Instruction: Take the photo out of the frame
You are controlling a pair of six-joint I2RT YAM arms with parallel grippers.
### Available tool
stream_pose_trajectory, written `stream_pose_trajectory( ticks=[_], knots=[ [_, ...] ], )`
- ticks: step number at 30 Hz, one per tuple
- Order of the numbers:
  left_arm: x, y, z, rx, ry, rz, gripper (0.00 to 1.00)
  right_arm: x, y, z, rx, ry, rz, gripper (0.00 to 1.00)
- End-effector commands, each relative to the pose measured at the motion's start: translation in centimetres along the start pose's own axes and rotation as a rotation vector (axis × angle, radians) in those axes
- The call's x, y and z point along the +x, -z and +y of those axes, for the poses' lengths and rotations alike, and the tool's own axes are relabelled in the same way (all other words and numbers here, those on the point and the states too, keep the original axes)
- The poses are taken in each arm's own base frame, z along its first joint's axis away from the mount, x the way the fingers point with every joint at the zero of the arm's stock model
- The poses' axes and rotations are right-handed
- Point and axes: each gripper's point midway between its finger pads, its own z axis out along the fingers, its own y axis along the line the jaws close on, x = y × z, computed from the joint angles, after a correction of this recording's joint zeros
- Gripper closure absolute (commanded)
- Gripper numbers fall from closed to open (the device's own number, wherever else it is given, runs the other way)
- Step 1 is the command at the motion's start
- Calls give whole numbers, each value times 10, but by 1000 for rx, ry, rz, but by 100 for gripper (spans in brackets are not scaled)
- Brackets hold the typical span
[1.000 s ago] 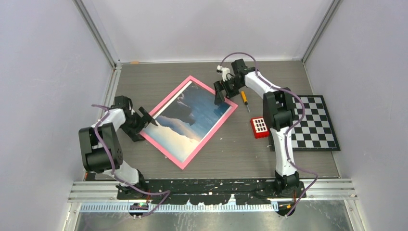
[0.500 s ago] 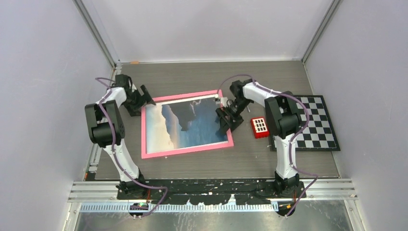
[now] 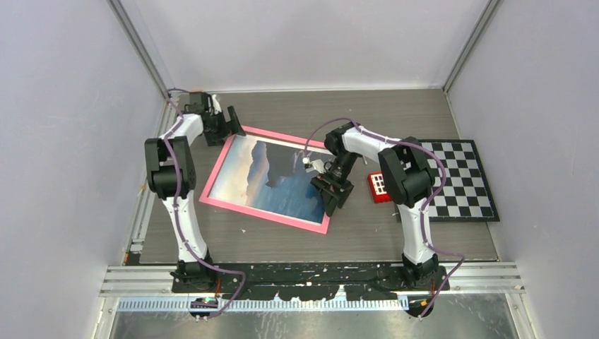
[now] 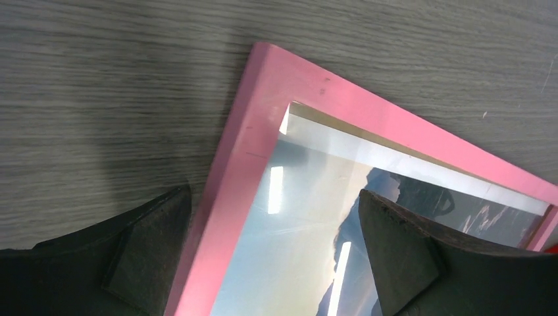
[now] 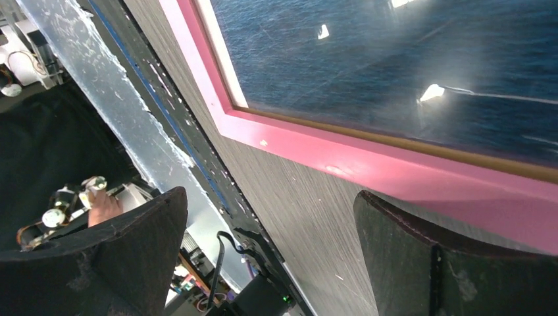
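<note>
The grey wood-grain table [image 3: 297, 106] carries everything. The biggest thing on it is the frame [image 3: 263, 216], lying face up in the middle of the table, a little toward the left edge. It is turned askew, so one corner points toward the far left corner of the table and the opposite corner toward the near edge. The photo [image 3: 265, 176] is inside the frame, under a glossy front with bright reflections: pale sky on the left part, dark mountains in the middle, blue water on the right.

A checkerboard [image 3: 463, 180] lies flat at the right edge of the table, well apart from the frame.

The left arm [image 3: 173, 166] stretches along the left edge up to the far left corner of the frame. The left gripper [image 4: 273, 197] is spread wide there – one finger [image 4: 141, 257] hangs over the bare table outside the pink border and the other over the photo, so the side border runs between them. Whether a finger touches the frame, I cannot tell.

The right arm [image 3: 406, 176] bends back from the right side to the frame's right side, close to its near corner. The right gripper [image 5: 263, 201] is also spread wide and holds nothing – the pink border and a strip of table show between its fingers.

A small red box [image 3: 380, 187] sits between the frame and the checkerboard, partly hidden by the right arm.
</note>
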Motion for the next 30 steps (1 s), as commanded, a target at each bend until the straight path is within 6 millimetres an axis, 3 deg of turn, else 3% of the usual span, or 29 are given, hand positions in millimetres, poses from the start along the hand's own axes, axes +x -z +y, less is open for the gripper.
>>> stream_pose_trajectory(
  ticks=[1,3,5,10,13,18,24,30],
  knots=[
    [-36,45,38,-48,156,-116,0,-3,43,8,52,83,-53,0],
    [-35,74,46,-52,254,-151,0,-8,62,7,63,78,-89,0],
    [-14,94,50,-54,362,-125,0,-27,83,2,88,65,-174,0],
    [62,125,30,-1,512,-41,0,-115,133,-25,217,53,-479,0],
    [97,144,25,-20,546,-35,0,-168,161,-48,309,19,-653,0],
    [146,161,22,-54,602,-4,0,-224,182,-94,410,-61,-811,0],
    [209,163,31,-144,647,123,0,-247,176,-121,409,-112,-852,0],
    [233,163,35,-183,669,189,0,-237,151,-137,404,-101,-787,0]
  ],
)
